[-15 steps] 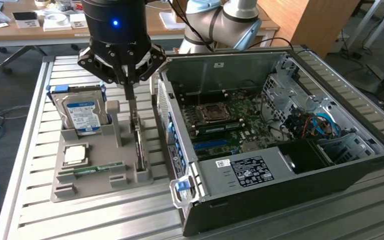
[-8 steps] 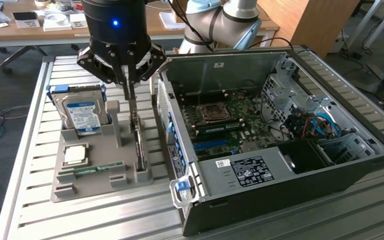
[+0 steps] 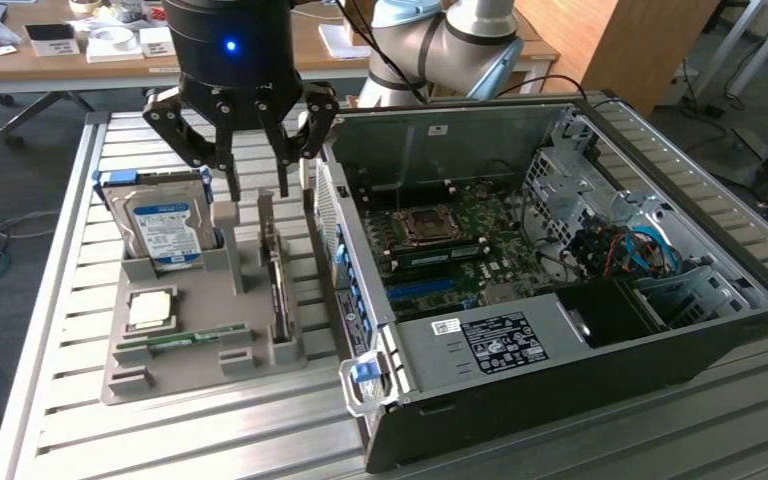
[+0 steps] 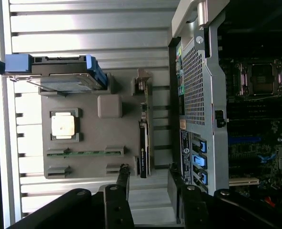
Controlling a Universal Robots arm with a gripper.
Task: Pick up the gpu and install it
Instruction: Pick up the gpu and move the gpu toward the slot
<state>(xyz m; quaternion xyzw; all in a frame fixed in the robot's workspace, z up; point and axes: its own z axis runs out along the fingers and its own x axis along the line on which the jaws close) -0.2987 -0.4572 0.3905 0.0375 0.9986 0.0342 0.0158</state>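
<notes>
Slatted metal table (image 3: 51, 330): an open computer case (image 3: 704, 330) with a grey parts tray (image 3: 197, 375) beside it, on the exterior view's left, and the gripper (image 3: 260, 188) poised over the tray.

The gpu (image 3: 275, 275) stands on edge in a slot on the side of the tray nearest the case, with a hard drive (image 3: 164, 225) upright at the tray's far corner. The fingers (image 3: 236, 165) are spread apart and grasp nothing. In the wrist view the gripper (image 4: 148, 169) lines up with the gpu (image 4: 143, 143), one end of the card lying in the gap between the two fingers (image 4: 123, 179). Whether either finger touches the card cannot be told.
</notes>
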